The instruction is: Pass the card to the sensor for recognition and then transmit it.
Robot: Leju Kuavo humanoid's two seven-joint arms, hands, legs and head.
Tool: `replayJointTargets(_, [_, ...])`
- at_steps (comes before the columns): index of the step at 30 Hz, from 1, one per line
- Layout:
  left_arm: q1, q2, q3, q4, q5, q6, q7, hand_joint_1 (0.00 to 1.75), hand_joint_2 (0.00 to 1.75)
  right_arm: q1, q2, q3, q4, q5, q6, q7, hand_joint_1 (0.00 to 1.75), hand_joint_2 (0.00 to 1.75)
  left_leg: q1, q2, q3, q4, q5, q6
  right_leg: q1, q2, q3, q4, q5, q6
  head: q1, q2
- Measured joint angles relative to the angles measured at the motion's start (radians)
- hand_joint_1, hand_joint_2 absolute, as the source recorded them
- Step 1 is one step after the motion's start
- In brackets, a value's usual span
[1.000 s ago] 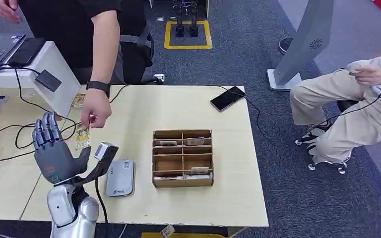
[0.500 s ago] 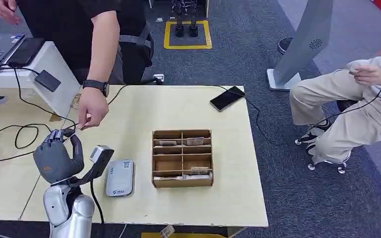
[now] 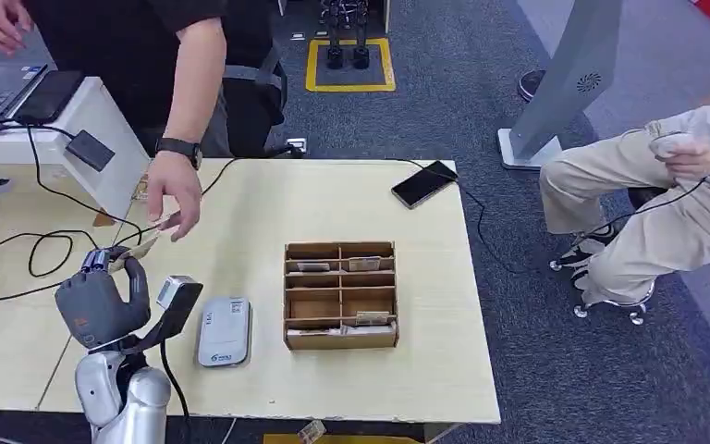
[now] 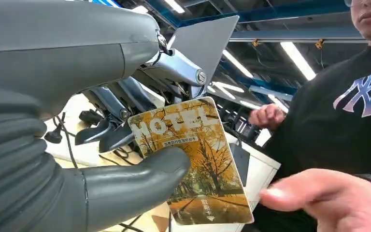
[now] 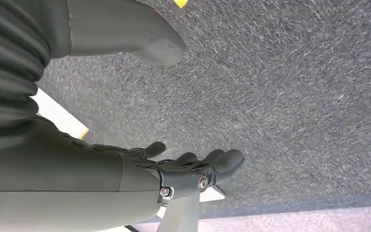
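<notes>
The left hand (image 4: 72, 159) pinches a yellow-orange autumn-tree hotel card (image 4: 193, 154) between thumb and fingers, above the pale wooden table (image 3: 333, 203). A person's hand (image 3: 176, 196) hovers just beyond it. The right hand (image 5: 125, 164) hangs over grey carpet (image 5: 280, 96), fingers apart, holding nothing.

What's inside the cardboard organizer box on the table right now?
The organizer box has open compartments; flat card-like items lie in a few, near its far and near rows. Their print is too small to read, and the walls hide parts of some compartments.
</notes>
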Motion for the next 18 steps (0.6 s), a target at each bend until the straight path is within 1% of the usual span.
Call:
replayJointTargets(12, [0.009,0.0,0.04,0.0,-0.007,0.0,0.001,1.75,1.75,0.001,0.0,0.0,0.002,-0.011,0.0,0.006,0.0,1.75,0.0,0.0,0.0,0.0,0.0,0.0,0.0,0.0,0.0,0.0,0.0,0.0,0.0,0.0])
replayJointTargets(18, [0.02,-0.001,0.089,0.0,-0.034,0.0,0.012,1.75,1.75,0.002,0.0,0.0,0.003,-0.033,0.0,-0.006,0.0,1.75,0.0,0.0,0.0,0.0,0.0,0.0,0.0,0.0,0.0,0.0,0.0,0.0,0.0,0.0])
